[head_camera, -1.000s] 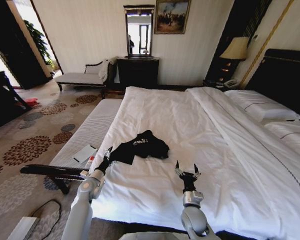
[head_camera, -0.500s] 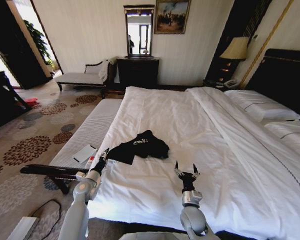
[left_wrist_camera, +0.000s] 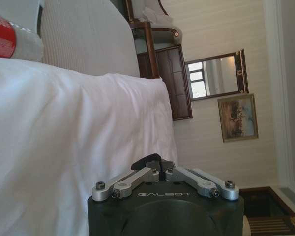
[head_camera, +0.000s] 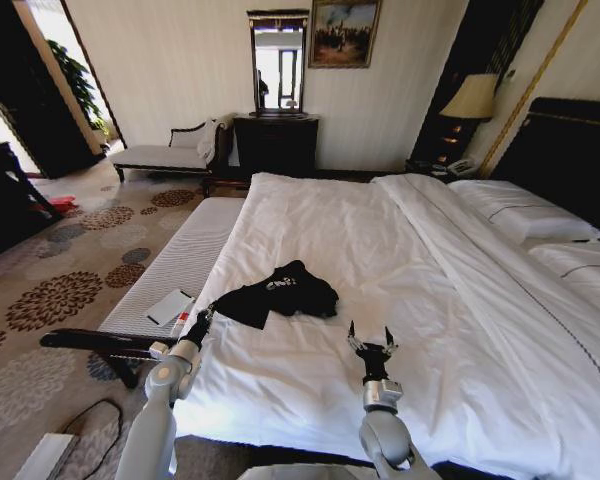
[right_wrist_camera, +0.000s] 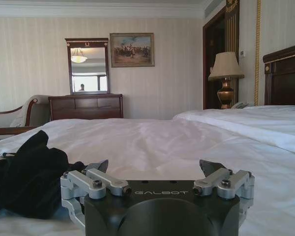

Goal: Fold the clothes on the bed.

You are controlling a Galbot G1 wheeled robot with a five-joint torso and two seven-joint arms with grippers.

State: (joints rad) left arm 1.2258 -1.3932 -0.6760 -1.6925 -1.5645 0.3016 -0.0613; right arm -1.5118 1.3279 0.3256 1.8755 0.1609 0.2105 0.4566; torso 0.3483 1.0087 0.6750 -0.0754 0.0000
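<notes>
1. Left pincer (head_camera: 202, 322) sits at the near-left edge of the bed (head_camera: 400, 260), its tip at the trailing corner of the black T-shirt (head_camera: 280, 292). In the left wrist view its fingers (left_wrist_camera: 160, 173) meet at the tips, pressed together; I cannot tell whether any cloth is caught between them.
2. Right pincer (head_camera: 370, 342) hovers low over the white duvet (head_camera: 310, 380), nearer my side of the bed and to the right of the shirt, apart from it. Its fingers (right_wrist_camera: 212, 169) are spread wide, nothing between them.
3. Black T-shirt: bunched in a loose heap on the duvet, left of the bed's middle, small white lettering facing up. One flap stretches toward the left pincer. In the right wrist view (right_wrist_camera: 29, 177) it lies as a dark crumpled mound just beside that pincer's body.
4. Bed: white duvet, smooth with shallow creases; pillows (head_camera: 525, 212) at the far right against the dark headboard (head_camera: 570, 150).
5. Alongside the bed's left edge stands a striped upholstered bench (head_camera: 175, 265); a flat pale item (head_camera: 169, 306) and a red-and-white object (left_wrist_camera: 2, 35) rest at its near end.
6. Beyond: patterned carpet (head_camera: 70, 270), pale chaise (head_camera: 170, 150), dark dresser (head_camera: 275, 145) under a mirror (head_camera: 278, 62), framed painting (head_camera: 344, 32), table lamp (head_camera: 470, 100).
</notes>
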